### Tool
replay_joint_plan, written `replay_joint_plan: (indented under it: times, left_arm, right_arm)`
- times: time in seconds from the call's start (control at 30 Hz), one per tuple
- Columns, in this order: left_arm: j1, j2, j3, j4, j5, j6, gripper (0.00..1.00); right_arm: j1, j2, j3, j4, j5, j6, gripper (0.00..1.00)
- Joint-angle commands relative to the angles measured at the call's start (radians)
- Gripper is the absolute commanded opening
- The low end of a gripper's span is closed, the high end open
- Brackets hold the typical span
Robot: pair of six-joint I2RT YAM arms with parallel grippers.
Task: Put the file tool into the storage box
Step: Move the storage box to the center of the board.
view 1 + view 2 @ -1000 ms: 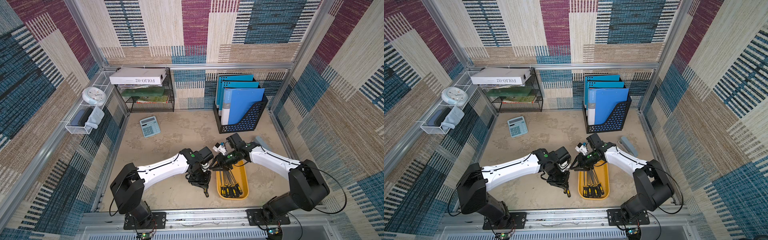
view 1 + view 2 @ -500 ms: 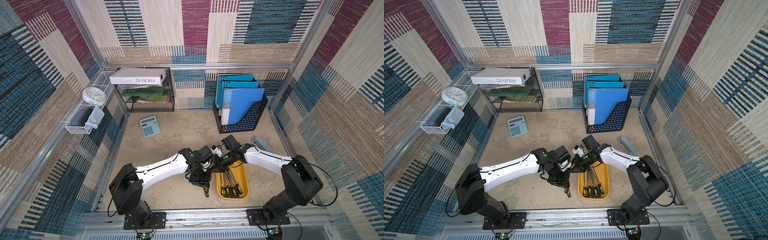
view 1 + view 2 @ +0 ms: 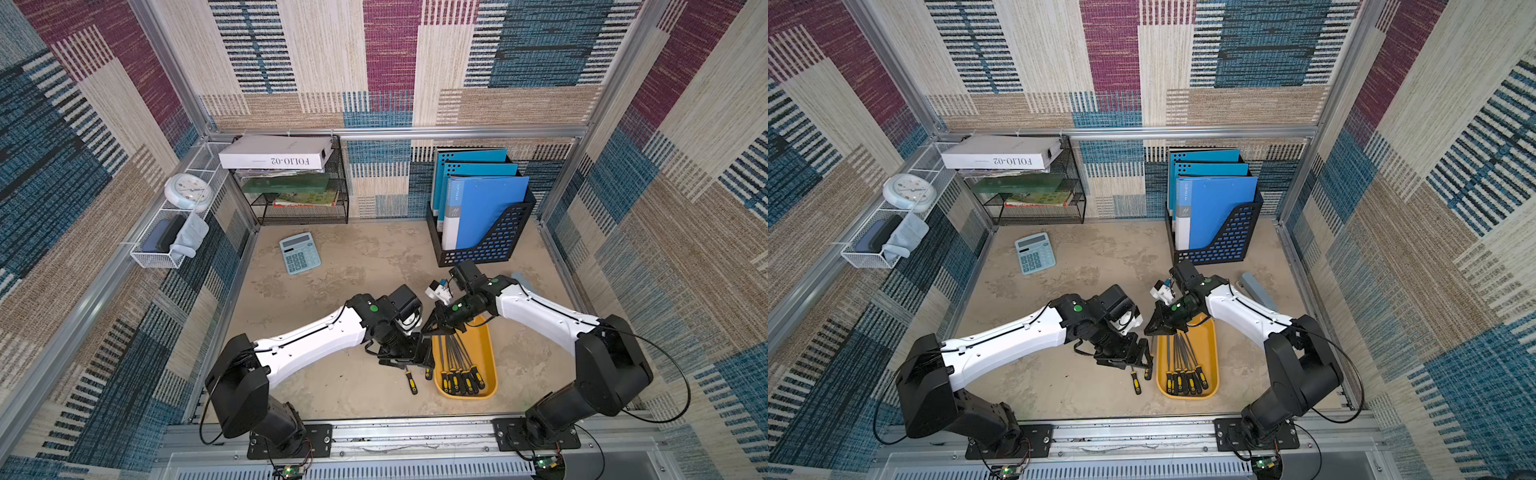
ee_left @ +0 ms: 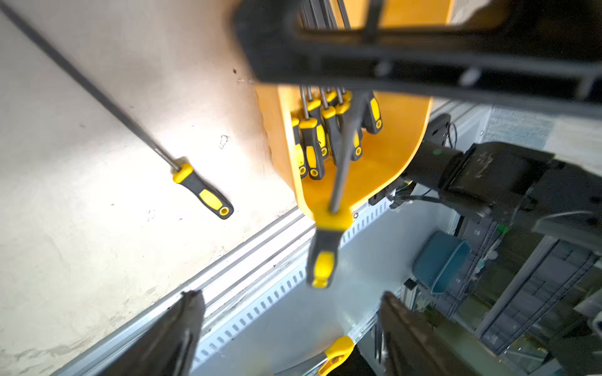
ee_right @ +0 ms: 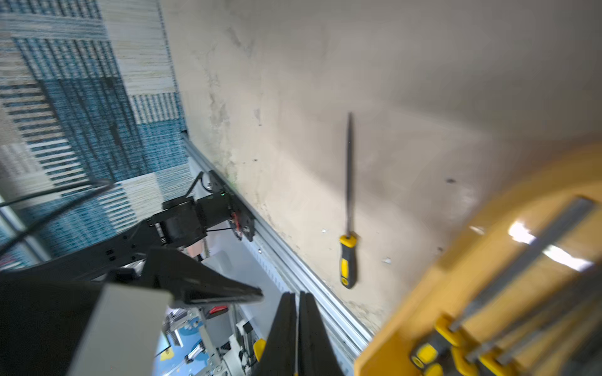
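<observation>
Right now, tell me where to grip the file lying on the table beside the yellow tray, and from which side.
Take the file by its black-and-yellow handle, coming straight down from above and closing across its width. It lies flat on the table, and the handle is thicker than the thin blade, so probably easier to pinch. The open left hand is nearest.

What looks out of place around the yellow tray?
One file lies on the table outside the storage box, on the left arm's side. A second file hangs in the air by the box's rim, apparently pinched in the shut right gripper; the other files lie inside.
</observation>
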Motion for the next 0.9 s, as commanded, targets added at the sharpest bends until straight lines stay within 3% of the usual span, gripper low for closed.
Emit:
replay_joint_plan:
  times: [0.0,0.17,0.33,0.57,0.87]
  left_arm:
    - [0.025,-0.03,-0.019,-0.01,-0.03,-0.025,0.9]
    - [0.053,-0.026,-0.057,-0.01,-0.035,-0.032,0.91]
    - [0.054,-0.022,-0.081,0.0,-0.05,-0.04,0.91]
    - [0.055,-0.016,-0.108,0.032,-0.05,-0.066,0.91]
    - [0.055,0.004,-0.138,0.075,-0.043,-0.103,0.9]
  right_arm:
    - [-0.014,-0.001,0.064,-0.313,0.227,-0.169,0.0]
    - [-0.013,0.053,0.124,-0.442,0.461,-0.222,0.0]
    - [-0.008,0.113,0.121,-0.439,0.551,-0.23,0.0]
    - [0.01,0.179,0.107,-0.397,0.6,-0.242,0.0]
    - [0.045,0.237,0.111,-0.359,0.578,-0.255,0.0]
